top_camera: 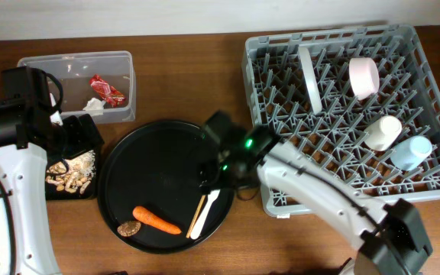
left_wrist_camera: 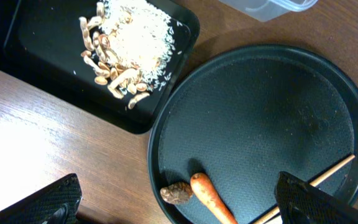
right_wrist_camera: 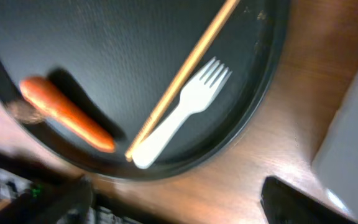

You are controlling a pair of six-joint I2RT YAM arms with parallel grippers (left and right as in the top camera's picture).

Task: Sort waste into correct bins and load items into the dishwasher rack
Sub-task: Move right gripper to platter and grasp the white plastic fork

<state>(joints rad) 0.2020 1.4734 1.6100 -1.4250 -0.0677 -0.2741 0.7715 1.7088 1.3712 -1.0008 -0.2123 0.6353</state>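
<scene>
Left gripper [left_wrist_camera: 182,205] jaws stand open and empty. Right gripper [right_wrist_camera: 188,202] jaws stand open above the white fork [right_wrist_camera: 182,115] and wooden stick [right_wrist_camera: 188,65], at 5 o'clock on the round black tray [top_camera: 151,160]. The carrot [top_camera: 157,220] lies at 6 o'clock.

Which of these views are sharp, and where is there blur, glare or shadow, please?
Overhead: sharp and evenly lit. Left wrist: in focus, but glare whitens the wooden table at lower left and the pale crumbs are nearly blown out. Right wrist: soft and smeared throughout; the white fork and carrot have fuzzy edges, the carrot throwing a dark shadow on the round tray.
</scene>
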